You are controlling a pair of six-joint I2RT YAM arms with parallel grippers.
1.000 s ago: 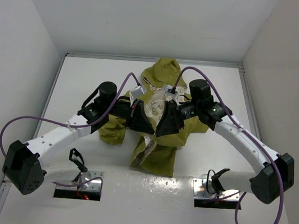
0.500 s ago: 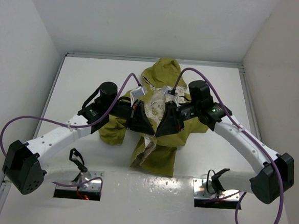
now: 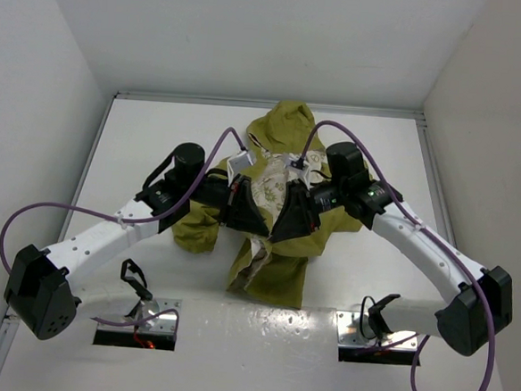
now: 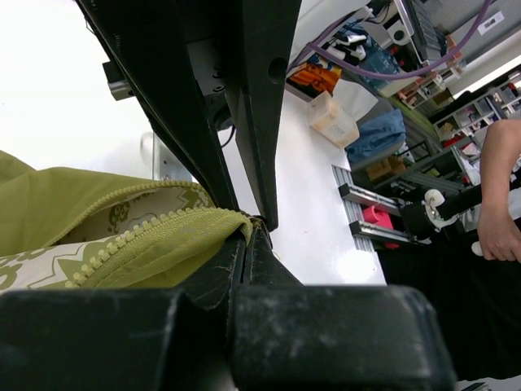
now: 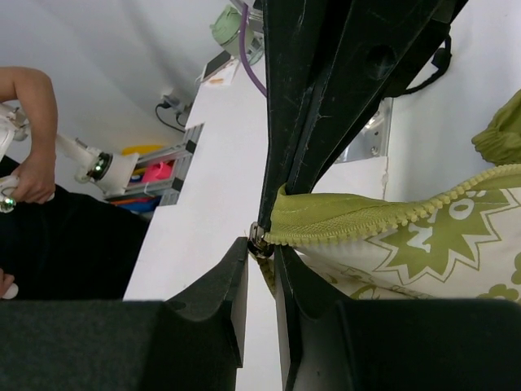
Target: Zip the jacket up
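Left end effector [image 4: 249, 225] pinching jacket [image 3: 288, 126] zipper edge; right end effector [image 5: 261, 237] likewise — white table [image 3: 157, 135], white walls [image 3: 254, 34].

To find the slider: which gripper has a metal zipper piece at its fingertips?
The right gripper. The left gripper pinches only the green toothed edge of the jacket, no metal visible.

Table: flat white tabletop [image 3: 148, 143], glossy along its near edge.
Walls: plain white panels [image 3: 254, 34] on three sides.
Person: bare forearm [image 4: 498, 187], off beyond the table.
Clutter: pale beige plastic tub [image 4: 331, 120]; blue bundle [image 4: 379, 135], possibly cloth; silver metal rail [image 4: 364, 198].
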